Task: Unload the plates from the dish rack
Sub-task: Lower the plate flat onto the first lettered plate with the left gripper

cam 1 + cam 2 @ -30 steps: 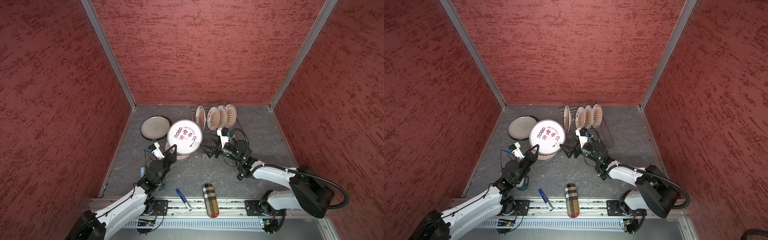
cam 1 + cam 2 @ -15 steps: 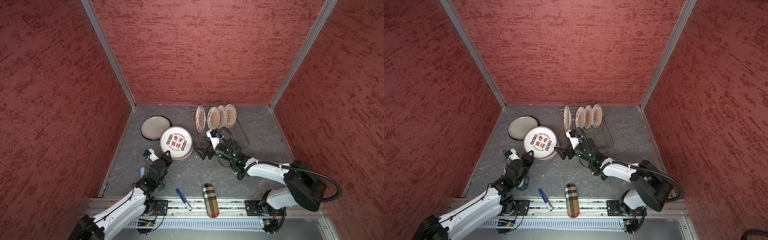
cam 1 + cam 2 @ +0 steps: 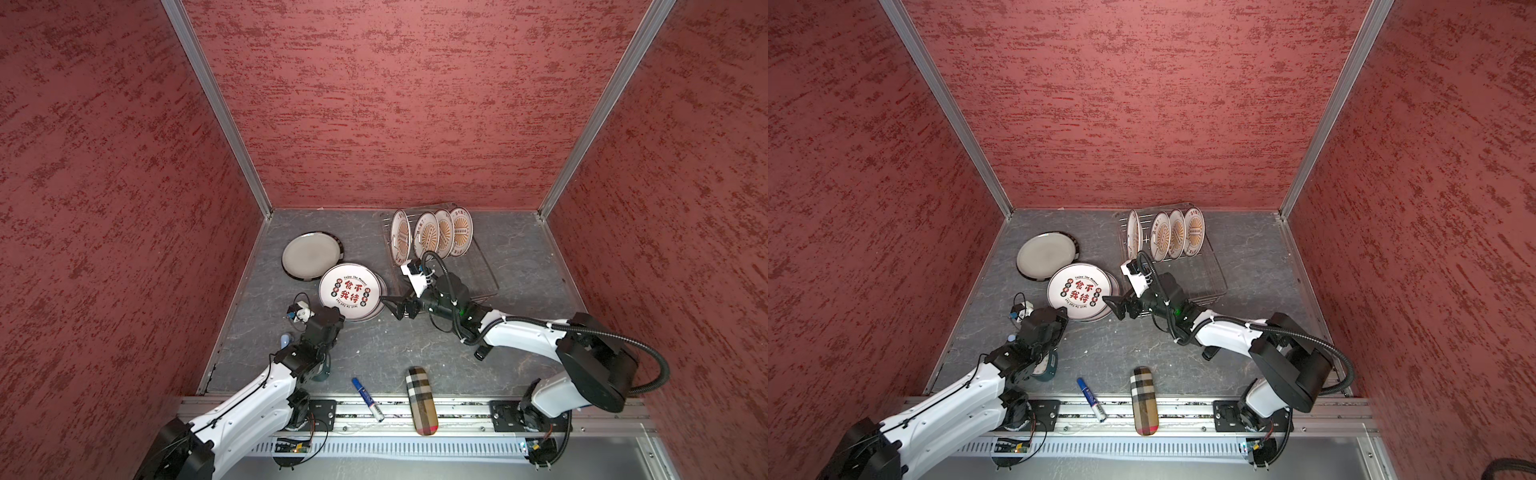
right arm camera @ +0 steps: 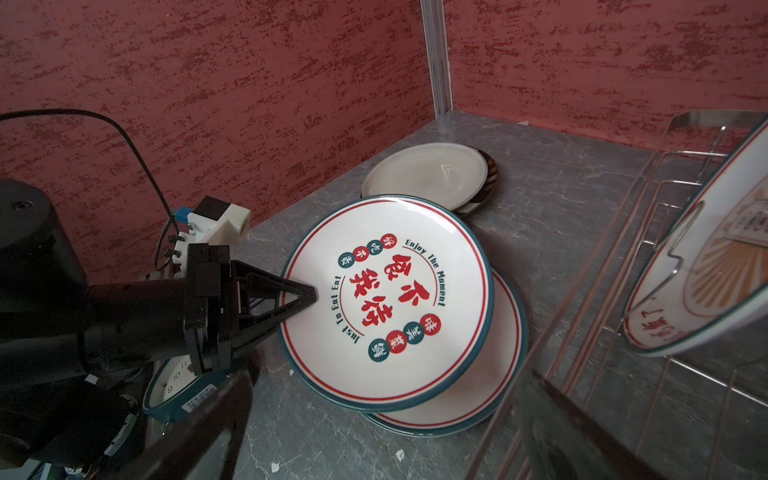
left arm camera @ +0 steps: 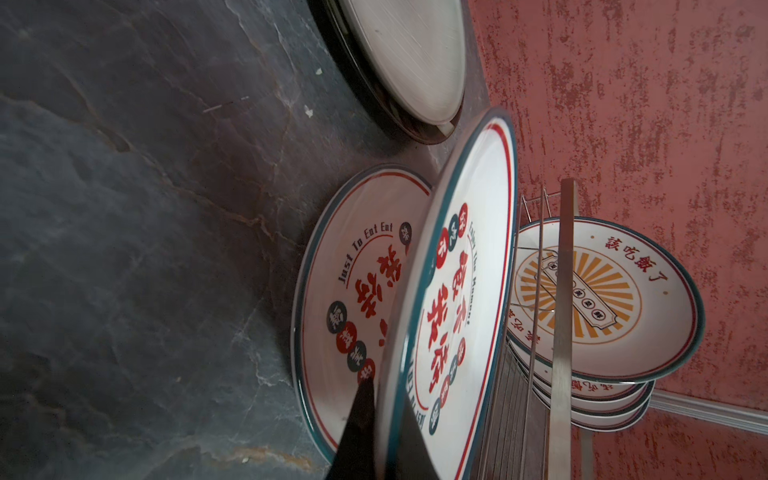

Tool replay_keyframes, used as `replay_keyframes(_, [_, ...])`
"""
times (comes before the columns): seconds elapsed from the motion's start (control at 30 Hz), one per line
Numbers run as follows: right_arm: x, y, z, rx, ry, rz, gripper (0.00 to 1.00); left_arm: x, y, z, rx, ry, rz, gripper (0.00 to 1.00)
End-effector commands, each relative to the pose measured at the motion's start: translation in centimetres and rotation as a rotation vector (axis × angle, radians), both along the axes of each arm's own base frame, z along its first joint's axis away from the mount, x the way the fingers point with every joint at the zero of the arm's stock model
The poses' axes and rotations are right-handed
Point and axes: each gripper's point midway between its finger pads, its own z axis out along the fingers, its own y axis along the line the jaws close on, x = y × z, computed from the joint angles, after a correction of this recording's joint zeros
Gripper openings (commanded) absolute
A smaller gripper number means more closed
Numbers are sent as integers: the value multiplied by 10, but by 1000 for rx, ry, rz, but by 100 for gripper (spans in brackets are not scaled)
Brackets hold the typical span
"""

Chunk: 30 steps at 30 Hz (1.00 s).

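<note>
Character plate (image 3: 351,291) held tilted beside the dish rack (image 3: 478,270).
Left gripper (image 4: 308,297) jaws clamp its rim, and it seems to rest on a second plate (image 4: 505,374); right gripper (image 3: 390,307) jaws gape wide alongside; 4 sunburst plates (image 3: 426,241) stand racked.

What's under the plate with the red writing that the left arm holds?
A second plate, similarly printed, lies on the table beneath the tilted top plate, whose rim the left gripper pinches. Much of the second plate is covered.
</note>
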Motion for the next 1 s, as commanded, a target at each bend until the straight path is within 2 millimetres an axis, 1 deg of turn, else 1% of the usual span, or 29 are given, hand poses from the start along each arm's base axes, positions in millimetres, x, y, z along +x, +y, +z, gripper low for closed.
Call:
replay_keyframes(0.0, [7, 4, -3, -47, -19, -27, 99, 5, -6, 12, -77, 4, 23, 0])
replay_keyframes(0.3, [12, 7, -13, -91, -12, -55, 99, 10, -15, -4, -119, 74, 8, 0])
replay_keyframes(0.47, [13, 7, -13, -97, -19, -59, 99, 12, -14, -9, -131, 93, 21, 0])
replay_keyframes(0.6, [13, 8, -11, -99, -23, -57, 99, 12, -16, -10, -146, 106, 15, 0])
replay_keyframes(0.7, [14, 8, -9, -98, -26, -59, 99, 10, -14, -14, -150, 127, 35, 5])
replay_keyframes(0.83, [13, 8, -9, -99, -24, -60, 99, 9, -12, -16, -160, 131, 47, 17])
replay_keyframes(0.97, [13, 8, -11, -100, -24, -59, 99, 8, -11, -18, -155, 134, 55, 27])
